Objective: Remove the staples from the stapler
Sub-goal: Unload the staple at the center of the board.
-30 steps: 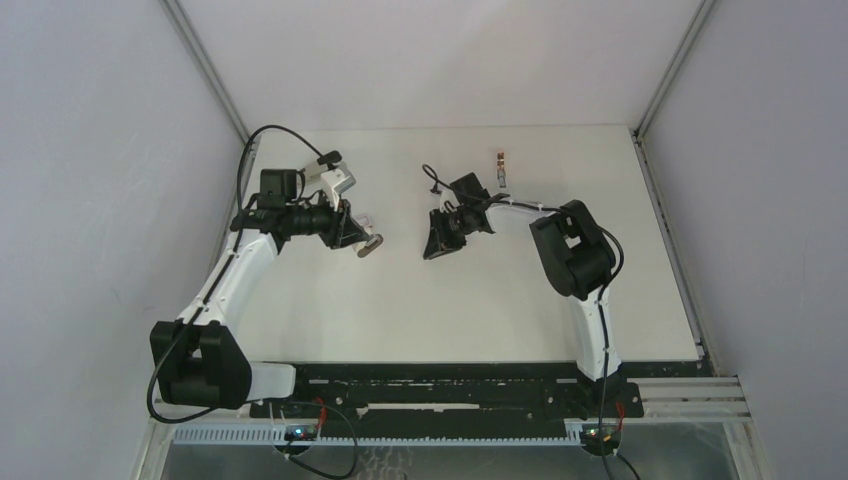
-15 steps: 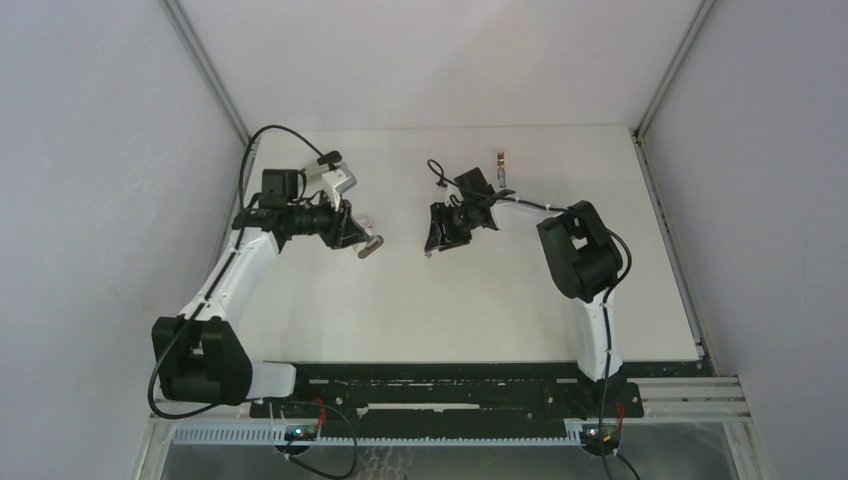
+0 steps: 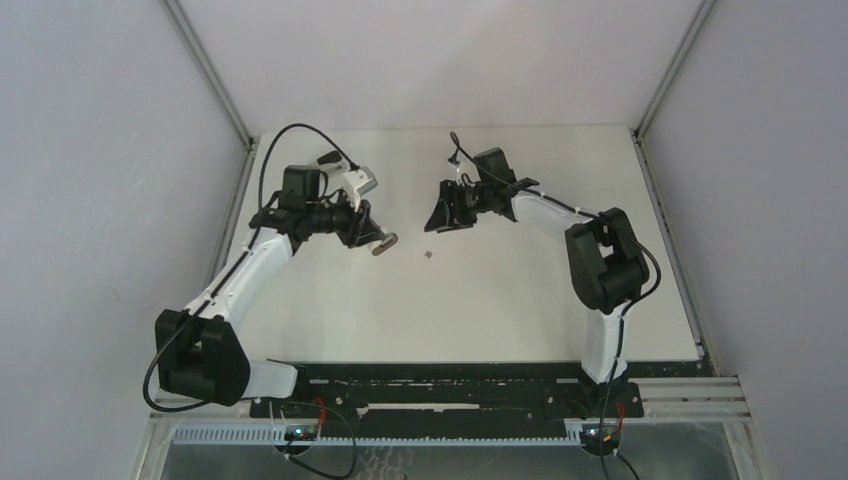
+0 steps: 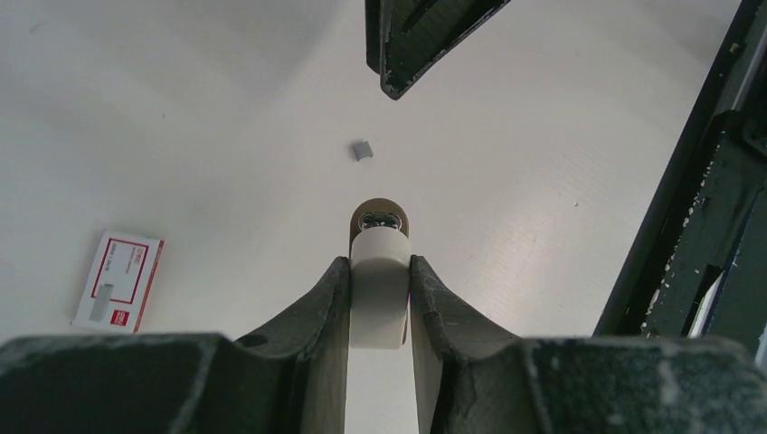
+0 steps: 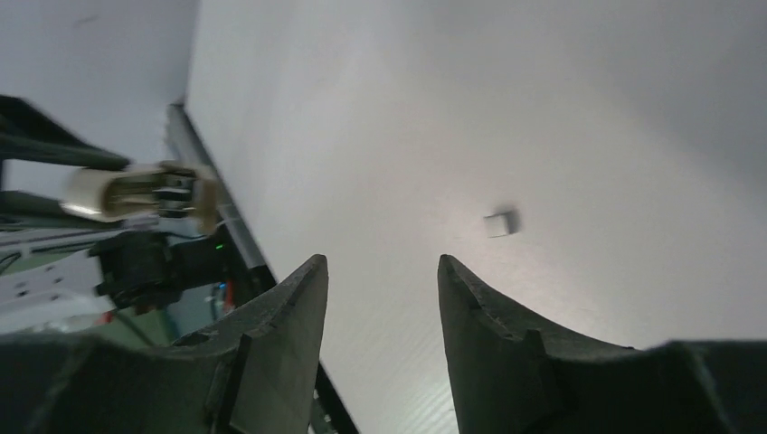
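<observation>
My left gripper (image 3: 372,232) is shut on the stapler (image 3: 384,241) and holds it above the table. In the left wrist view the gripper (image 4: 380,262) squeezes the stapler (image 4: 380,298) end-on; it looks pale, with a round brownish tip. A tiny grey strip of staples (image 3: 428,255) lies loose on the white table between the two grippers. It also shows in the left wrist view (image 4: 362,149) and the right wrist view (image 5: 500,222). My right gripper (image 3: 438,222) is open and empty, above and beyond the strip. The right wrist view shows the gripper (image 5: 380,262) and the held stapler (image 5: 145,192) at the left.
A small pink-and-white box (image 4: 119,280) lies flat on the table to the left of the left gripper. The right gripper's dark fingers (image 4: 425,36) hang at the top of the left wrist view. The table's left edge rail (image 3: 243,190) is close behind the left arm.
The right gripper has moved up the table and away, leaving a small staple strip on the surface. The left gripper has shifted right with the stapler still in it.
</observation>
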Motion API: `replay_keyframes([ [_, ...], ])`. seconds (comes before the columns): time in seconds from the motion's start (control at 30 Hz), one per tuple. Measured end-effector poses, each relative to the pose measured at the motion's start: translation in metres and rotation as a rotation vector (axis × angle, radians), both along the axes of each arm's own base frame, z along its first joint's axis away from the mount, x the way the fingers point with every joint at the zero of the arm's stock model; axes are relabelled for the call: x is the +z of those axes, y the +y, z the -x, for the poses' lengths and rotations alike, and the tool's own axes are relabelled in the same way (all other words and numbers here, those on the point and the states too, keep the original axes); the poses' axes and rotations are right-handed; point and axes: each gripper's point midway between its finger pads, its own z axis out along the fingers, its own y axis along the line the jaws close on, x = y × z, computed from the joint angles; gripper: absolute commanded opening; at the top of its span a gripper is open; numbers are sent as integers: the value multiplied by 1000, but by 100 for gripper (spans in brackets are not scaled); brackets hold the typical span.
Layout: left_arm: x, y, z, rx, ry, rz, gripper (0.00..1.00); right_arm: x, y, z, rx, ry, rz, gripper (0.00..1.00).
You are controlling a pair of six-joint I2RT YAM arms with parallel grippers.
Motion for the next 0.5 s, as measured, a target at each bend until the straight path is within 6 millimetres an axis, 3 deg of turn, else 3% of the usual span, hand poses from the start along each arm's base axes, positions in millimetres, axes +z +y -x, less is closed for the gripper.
replay_keyframes([
  [0.13, -1, -17, 1, -37, -29, -13, 3, 27, 13, 13, 44, 18, -120, 46],
  [0.5, -9, -47, 8, -114, -35, -22, 3, 39, 33, 46, 123, 166, -278, 36],
])
